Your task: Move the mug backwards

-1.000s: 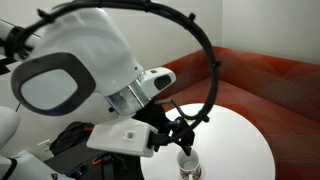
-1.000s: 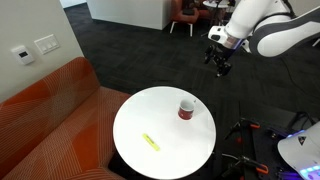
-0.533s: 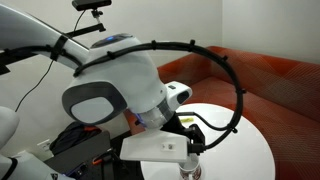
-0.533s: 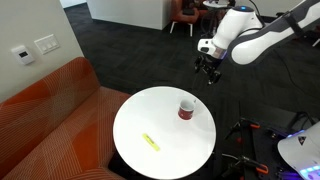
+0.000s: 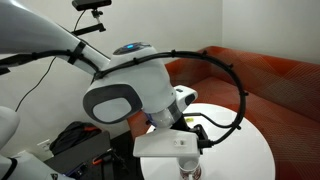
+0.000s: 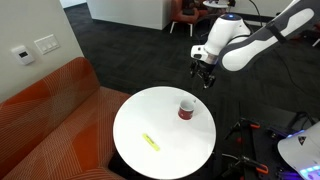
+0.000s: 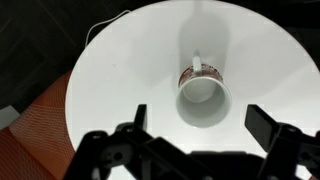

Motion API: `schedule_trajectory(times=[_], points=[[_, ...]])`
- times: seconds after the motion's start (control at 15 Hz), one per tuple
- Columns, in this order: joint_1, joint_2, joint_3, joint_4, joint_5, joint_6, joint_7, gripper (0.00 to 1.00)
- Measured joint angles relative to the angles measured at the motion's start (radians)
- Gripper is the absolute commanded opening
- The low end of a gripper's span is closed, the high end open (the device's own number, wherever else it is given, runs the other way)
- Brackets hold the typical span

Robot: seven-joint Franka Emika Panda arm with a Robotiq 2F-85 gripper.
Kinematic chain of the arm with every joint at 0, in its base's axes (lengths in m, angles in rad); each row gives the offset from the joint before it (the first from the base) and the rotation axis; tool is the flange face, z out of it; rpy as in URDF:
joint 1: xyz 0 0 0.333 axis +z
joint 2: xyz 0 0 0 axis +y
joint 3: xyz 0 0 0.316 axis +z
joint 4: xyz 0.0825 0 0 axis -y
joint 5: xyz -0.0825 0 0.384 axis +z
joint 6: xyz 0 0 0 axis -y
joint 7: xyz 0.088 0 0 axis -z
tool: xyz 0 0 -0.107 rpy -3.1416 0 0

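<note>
The mug is small and white with reddish markings. It stands upright on the round white table, near the table's edge. In the wrist view the mug shows from above, with its handle pointing away from the camera. My gripper hangs in the air above and just beyond the mug, not touching it. In the wrist view the gripper is open and empty, its two dark fingers spread to either side of the mug. In an exterior view the top of the mug shows just below the arm.
A small flat yellow-green item lies on the table away from the mug. An orange sofa curves round one side of the table and also shows in an exterior view. Dark equipment stands on the floor by the table.
The arm has swung in toward the table and the gripper has come lower and closer to the mug. The mug and the yellow-green item have not moved.
</note>
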Motion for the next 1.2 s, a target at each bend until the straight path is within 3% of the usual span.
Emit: schedule_trajectory(times=[0.53,1.2], points=[[-0.023,0.029,0.049,0.009,-0.036,0.000,0.023,1.00],[-0.050,0.211,0.105,0.100,-0.121,0.099,0.098,1.00]])
